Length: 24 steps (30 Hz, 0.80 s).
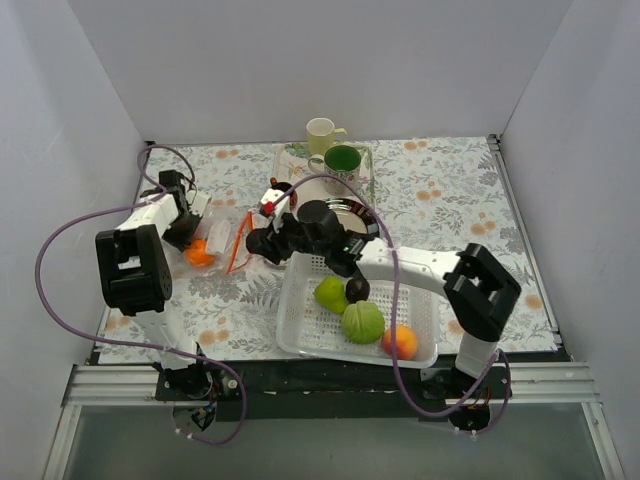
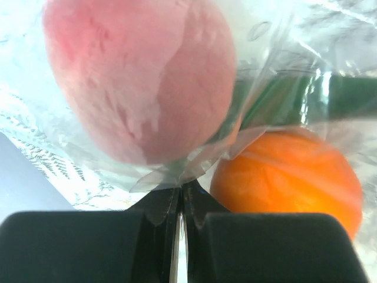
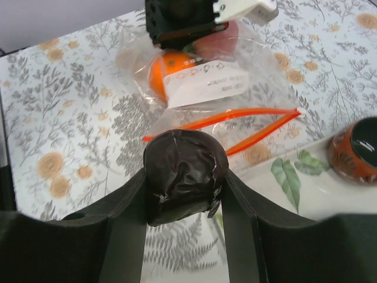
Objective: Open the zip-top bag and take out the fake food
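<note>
The zip-top bag (image 1: 218,238) lies on the table's left with its orange-red zip strip (image 3: 235,121) facing right, mouth open. Inside it show an orange (image 2: 288,177), a pinkish apple (image 2: 141,76) and a thin green piece (image 2: 283,100). My left gripper (image 2: 179,191) is shut on a fold of the bag's plastic at its far left end (image 1: 185,225). My right gripper (image 3: 184,183) is shut on a dark plum (image 3: 184,162) just outside the bag's mouth (image 1: 258,242). The white basket (image 1: 300,325) holds a green pear (image 1: 330,293), another dark plum (image 1: 357,289), a green cabbage (image 1: 363,322) and a peach (image 1: 400,342).
A cream mug (image 1: 320,132) and a green mug (image 1: 342,160) stand on a leaf-printed tray (image 1: 290,160) at the back. A metal bowl (image 1: 350,212) sits behind my right arm. An orange-sided cup (image 3: 359,147) is to the right of the gripper.
</note>
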Each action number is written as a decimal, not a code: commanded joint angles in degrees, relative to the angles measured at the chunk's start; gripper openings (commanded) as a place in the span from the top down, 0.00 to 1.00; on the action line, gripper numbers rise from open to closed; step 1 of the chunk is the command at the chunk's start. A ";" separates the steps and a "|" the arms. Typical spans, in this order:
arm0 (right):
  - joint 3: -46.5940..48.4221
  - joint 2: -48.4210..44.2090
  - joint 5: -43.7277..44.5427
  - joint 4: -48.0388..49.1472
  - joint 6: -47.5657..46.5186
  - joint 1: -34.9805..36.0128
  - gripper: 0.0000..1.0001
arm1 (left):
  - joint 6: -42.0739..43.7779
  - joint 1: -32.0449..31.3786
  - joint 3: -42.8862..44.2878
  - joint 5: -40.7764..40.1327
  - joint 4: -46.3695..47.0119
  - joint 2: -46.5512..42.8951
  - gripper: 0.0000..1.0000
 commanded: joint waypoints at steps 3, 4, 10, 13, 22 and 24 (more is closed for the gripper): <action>-13.15 -15.02 7.42 -5.50 -1.44 0.32 0.86 | -1.30 0.12 7.06 13.19 -7.98 -7.07 1.00; -14.40 -17.91 10.40 -6.38 -1.98 0.32 0.86 | -0.34 0.12 8.46 14.62 -8.86 -8.04 1.00; -23.01 -25.84 18.51 -11.83 -1.99 -0.38 0.91 | 2.75 0.03 9.18 22.09 -13.96 -14.38 1.00; -24.95 -27.16 20.88 -14.64 -0.85 -0.74 0.92 | 3.45 0.03 7.60 21.93 -14.32 -15.08 1.00; -21.55 -22.79 26.86 -17.99 -1.64 -1.26 0.02 | 3.80 0.03 7.59 21.22 -12.65 -15.18 1.00; -18.39 -21.29 26.95 -18.34 -1.64 -1.26 0.02 | 3.28 0.03 9.17 20.78 -13.00 -14.30 1.00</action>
